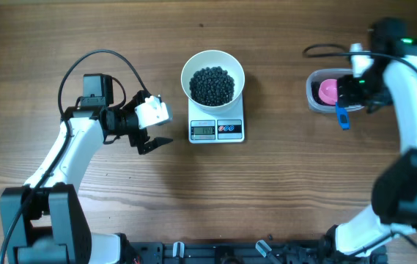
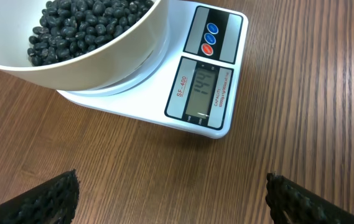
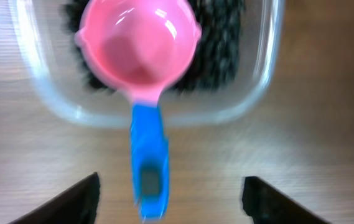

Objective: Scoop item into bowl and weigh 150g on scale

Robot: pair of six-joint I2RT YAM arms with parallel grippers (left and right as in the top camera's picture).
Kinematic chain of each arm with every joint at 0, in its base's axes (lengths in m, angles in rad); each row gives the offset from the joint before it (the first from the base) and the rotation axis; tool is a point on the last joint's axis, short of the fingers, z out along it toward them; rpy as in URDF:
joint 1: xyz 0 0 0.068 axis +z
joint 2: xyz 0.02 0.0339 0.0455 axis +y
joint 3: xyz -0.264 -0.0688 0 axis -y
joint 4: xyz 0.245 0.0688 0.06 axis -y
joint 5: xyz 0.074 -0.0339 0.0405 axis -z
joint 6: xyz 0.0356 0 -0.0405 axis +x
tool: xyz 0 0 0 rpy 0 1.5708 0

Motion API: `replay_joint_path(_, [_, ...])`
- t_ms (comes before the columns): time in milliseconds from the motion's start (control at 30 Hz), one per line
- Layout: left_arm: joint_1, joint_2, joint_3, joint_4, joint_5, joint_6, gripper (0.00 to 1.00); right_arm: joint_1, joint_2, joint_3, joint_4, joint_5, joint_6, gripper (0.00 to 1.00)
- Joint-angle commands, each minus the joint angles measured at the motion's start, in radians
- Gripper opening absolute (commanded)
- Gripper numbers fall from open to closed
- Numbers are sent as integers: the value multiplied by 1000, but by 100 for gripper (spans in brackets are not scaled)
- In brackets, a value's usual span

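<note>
The white bowl stands on the small white scale and holds a heap of black beans, the item. In the left wrist view the bowl and the scale's display lie just ahead of my left gripper, which is open and empty. A pink scoop with a blue handle lies across the clear tub, over more beans. My right gripper is open, its fingers wide on either side of the handle's end and not touching it.
The clear tub sits at the right of the wooden table, well apart from the scale. My left arm rests to the left of the scale, and its cable loops above it. The right arm reaches in from the right edge.
</note>
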Motion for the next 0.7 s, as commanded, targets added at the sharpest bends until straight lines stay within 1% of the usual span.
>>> replay_joint_path(0, [5,-19,-3,0,7,19,100,-93,-75,25,-140,-300,283,100])
replay_joint_path(33, [5,-19,-3,0,7,19,100,-120,-75,8,-177,-374,288,100])
replay_joint_path(67, [5,-19,-3,0,7,19,100,-140,-78,-29,-203,-438,248,99])
replay_joint_path(100, [5,-19,-3,0,7,19,100,-149,-97,-73,-195,-438,308,100])
replay_joint_path(167, [5,-19,-3,0,7,19,100,-156,-168,-127,-123,-428,425,99])
replay_joint_path(200, [5,-19,-3,0,7,19,100,-166,-256,-161,-79,-417,483,99])
replay_joint_path(233, [5,-19,-3,0,7,19,100,-180,-367,-196,-75,-394,516,100])
replay_joint_path(267, [5,-19,-3,0,7,19,100,-191,-442,-225,-84,-377,533,100])
replay_joint_path(300, [5,-19,-3,0,7,19,100,-201,-568,-313,-79,-380,568,100])
replay_joint_path(333, [5,-19,-3,0,7,19,100,-201,-615,-357,-66,-380,599,100])
replay_joint_path(433, [5,-19,-3,0,7,19,100,-201,-779,-512,31,-380,745,100])
replay_joint_path(467, [5,-19,-3,0,7,19,100,-201,-903,-610,115,-383,837,100])
replay_joint_path(533, [5,-19,-3,0,7,19,100,-201,-1023,-721,216,-401,914,100])
replay_joint_path(600, [5,-19,-3,0,7,19,100,-201,-1111,-838,303,-417,1008,100])
replay_joint_path(667, [5,-19,-3,0,7,19,100,-200,-1133,-916,375,-431,1059,100])
